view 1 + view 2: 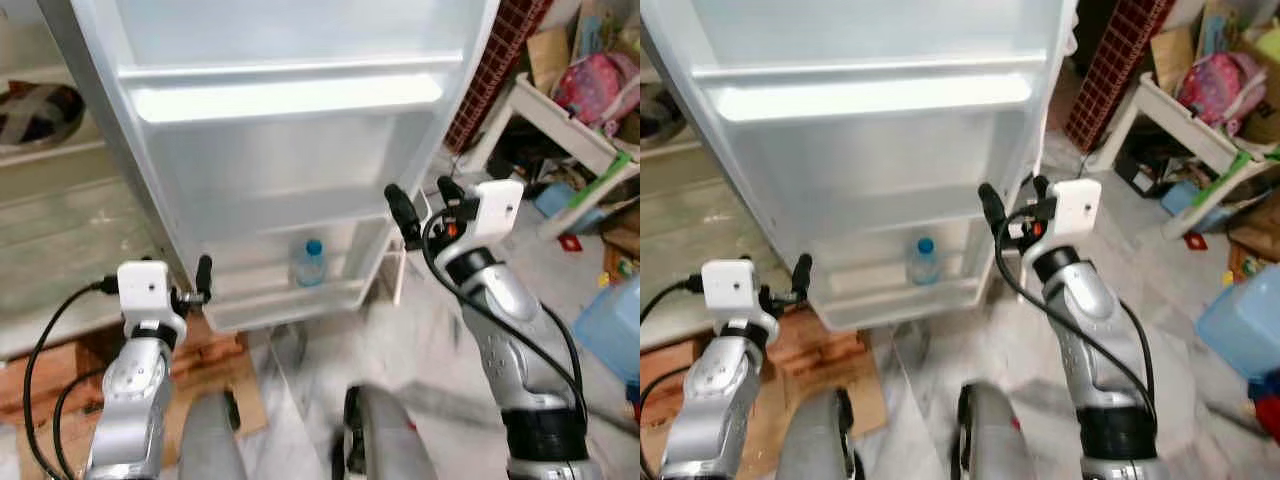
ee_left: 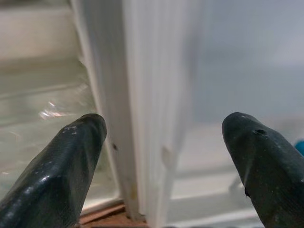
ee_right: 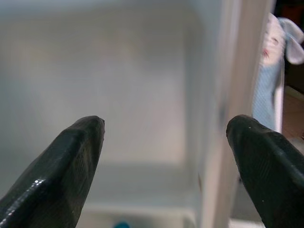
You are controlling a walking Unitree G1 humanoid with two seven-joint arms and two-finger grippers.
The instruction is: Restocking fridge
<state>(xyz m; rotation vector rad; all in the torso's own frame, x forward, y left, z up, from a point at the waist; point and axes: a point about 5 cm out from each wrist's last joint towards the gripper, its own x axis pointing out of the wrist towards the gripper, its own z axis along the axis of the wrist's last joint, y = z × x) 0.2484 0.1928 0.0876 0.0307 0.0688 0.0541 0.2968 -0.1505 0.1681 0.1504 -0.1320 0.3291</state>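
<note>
A white plastic stool (image 1: 560,125) stood at right, a pink patterned bag (image 1: 598,85) resting on it. A translucent blue plastic bin (image 1: 612,325) sat near it on the grey marble floor (image 1: 420,350). Flattened brown cardboard (image 1: 225,385) lay left.

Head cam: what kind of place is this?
Probably a lived-in home, near the kitchen or a storage corner: an open fridge door with a water bottle in its lowest shelf, a cluttered white rack, and a marble-look floor.
</note>
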